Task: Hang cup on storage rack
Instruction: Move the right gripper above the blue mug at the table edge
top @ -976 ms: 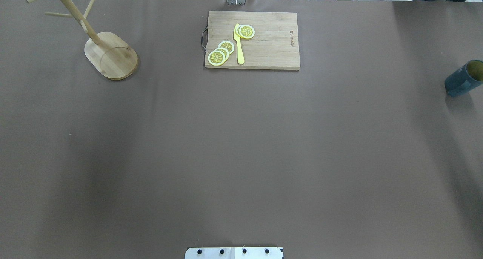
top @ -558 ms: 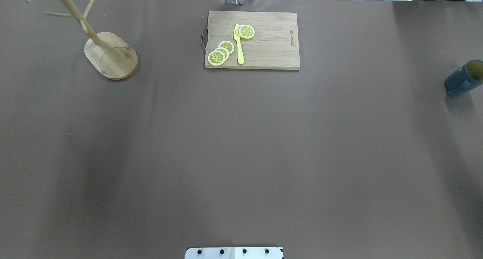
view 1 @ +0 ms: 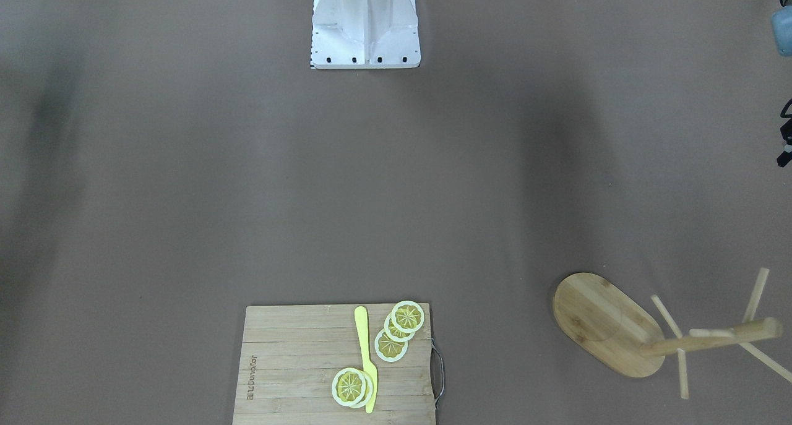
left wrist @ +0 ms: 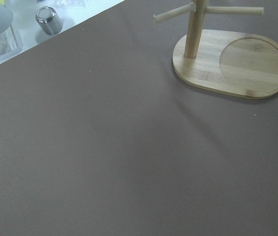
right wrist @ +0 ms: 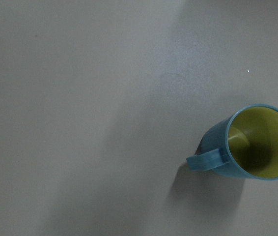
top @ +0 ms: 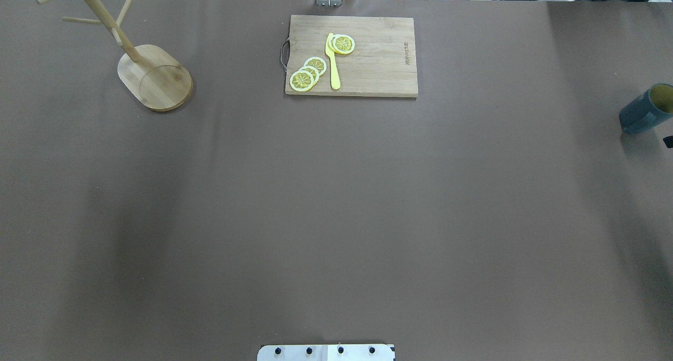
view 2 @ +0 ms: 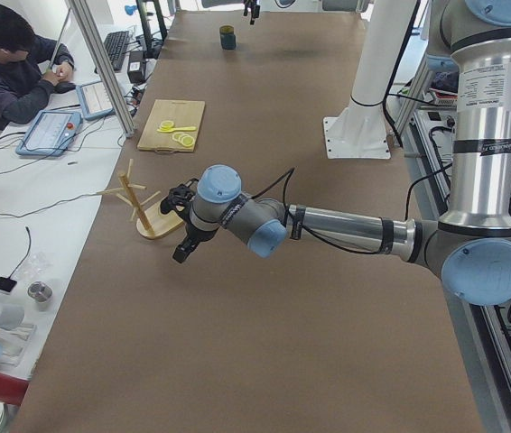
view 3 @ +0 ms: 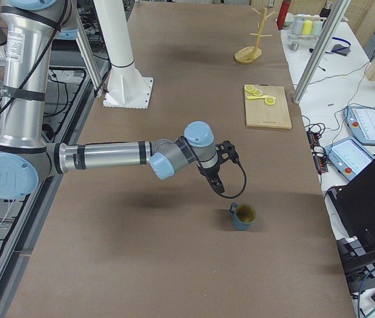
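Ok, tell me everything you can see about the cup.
The cup is a slate-blue cylindrical mug with a yellowish-olive inside and one loop handle, plastic by its look. It stands upright and empty on the brown table, near the table's end on the robot's right. Only the table touches it.

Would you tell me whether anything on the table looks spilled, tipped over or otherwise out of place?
Nothing stands out. The dark slate-blue mug and the light bamboo mug tree both stand upright, and the lemon slices and yellow knife lie on the wooden cutting board.
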You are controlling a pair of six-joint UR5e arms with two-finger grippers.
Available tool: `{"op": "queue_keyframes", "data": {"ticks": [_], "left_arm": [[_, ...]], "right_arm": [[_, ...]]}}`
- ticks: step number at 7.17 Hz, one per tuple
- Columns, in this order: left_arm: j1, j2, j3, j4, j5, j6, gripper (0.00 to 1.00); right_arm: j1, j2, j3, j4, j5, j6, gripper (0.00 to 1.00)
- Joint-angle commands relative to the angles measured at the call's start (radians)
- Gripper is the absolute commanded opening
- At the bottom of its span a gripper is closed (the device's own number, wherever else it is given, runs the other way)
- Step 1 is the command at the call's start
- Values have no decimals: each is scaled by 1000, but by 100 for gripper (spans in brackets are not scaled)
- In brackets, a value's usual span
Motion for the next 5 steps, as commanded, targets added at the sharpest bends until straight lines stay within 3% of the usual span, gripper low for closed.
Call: {"op": "queue_keyframes", "data": {"ticks": [1, 5], "left_arm": [[1, 1, 1, 0, -1, 0, 99], [-1, 1, 8, -2, -2, 0, 99]], "right_arm": [[-2, 11, -129, 174, -3, 1, 99], [-16, 14, -269, 476, -4, 97, 95]]}}
